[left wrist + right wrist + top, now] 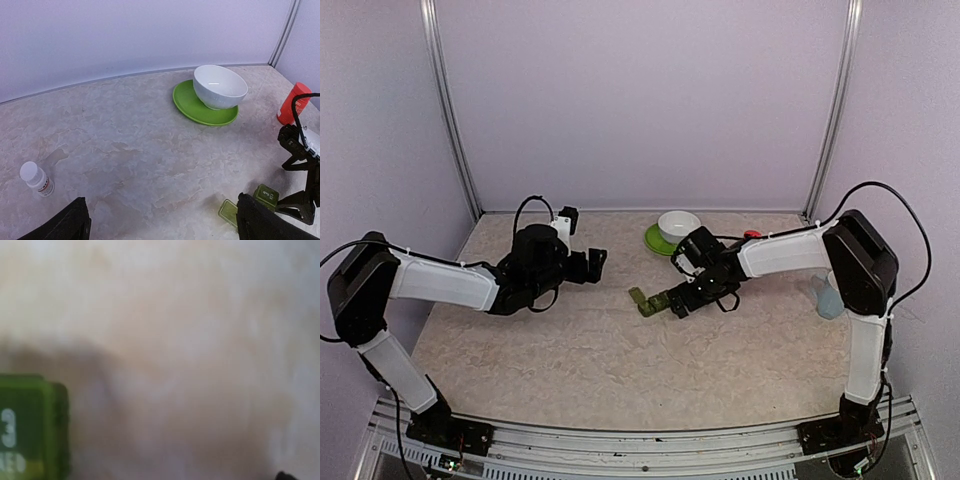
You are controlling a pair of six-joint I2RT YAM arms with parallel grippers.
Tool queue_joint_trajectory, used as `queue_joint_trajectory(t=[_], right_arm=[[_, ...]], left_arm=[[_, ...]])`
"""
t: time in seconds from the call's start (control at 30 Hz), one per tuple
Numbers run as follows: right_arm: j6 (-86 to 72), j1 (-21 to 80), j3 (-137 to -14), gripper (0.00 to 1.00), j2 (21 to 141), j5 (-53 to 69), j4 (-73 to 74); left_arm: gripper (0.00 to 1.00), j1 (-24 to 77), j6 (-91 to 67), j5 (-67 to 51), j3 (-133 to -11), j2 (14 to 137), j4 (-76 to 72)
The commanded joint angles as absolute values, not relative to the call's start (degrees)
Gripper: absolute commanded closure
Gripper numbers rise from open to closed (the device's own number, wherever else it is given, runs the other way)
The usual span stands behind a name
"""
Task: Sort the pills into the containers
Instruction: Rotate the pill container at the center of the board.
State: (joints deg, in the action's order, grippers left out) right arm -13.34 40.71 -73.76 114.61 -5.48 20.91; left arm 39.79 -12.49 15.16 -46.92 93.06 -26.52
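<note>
The containers [644,300] are a small dark green strip lying mid-table; in the left wrist view the containers [229,212] show one lid hinged open. My right gripper [666,299] hovers low at the strip's right end, jaws spread, nothing between them. Its own view is blurred, showing a compartment marked 3 [27,427] at the left edge and one fingertip [283,475] at the bottom right. My left gripper [597,262] stands open and empty to the left of the strip, its fingers [70,223] wide apart. No pills are in view.
A white bowl [678,224] sits on a green plate [654,240] at the back. A red bottle [293,102] stands right of it. A tiny white bottle [36,178] stands at the left. A pale translucent object [828,298] stands by the right arm.
</note>
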Motion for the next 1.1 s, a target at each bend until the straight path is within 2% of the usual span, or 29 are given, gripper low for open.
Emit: queue_joint_trajectory(t=[0.0, 0.43, 0.7, 0.8, 1.07], right_arm=[[-12.49, 40.87, -77.49, 0.00, 120.00, -8.61, 22.48], [-6.80, 40.87, -93.05, 0.00, 130.38, -8.04, 24.24], [-2.39, 40.96, -97.28, 0.00, 132.98, -8.80, 24.28], [-2.80, 40.96, -96.07, 0.00, 130.75, -10.31, 23.51], [-4.40, 40.56, -87.10, 0.00, 115.65, -10.78, 18.07]], left_arm=[[0.01, 39.38, -12.97, 16.37, -45.72, 91.47, -27.17], [0.01, 39.40, -14.08, 17.18, -44.33, 89.19, -27.23], [0.01, 39.46, -14.73, 17.05, -43.03, 88.07, -27.25], [0.01, 39.47, -14.94, 17.03, -42.81, 87.74, -27.31], [0.01, 39.88, -15.03, 16.64, -42.79, 87.36, -27.84]])
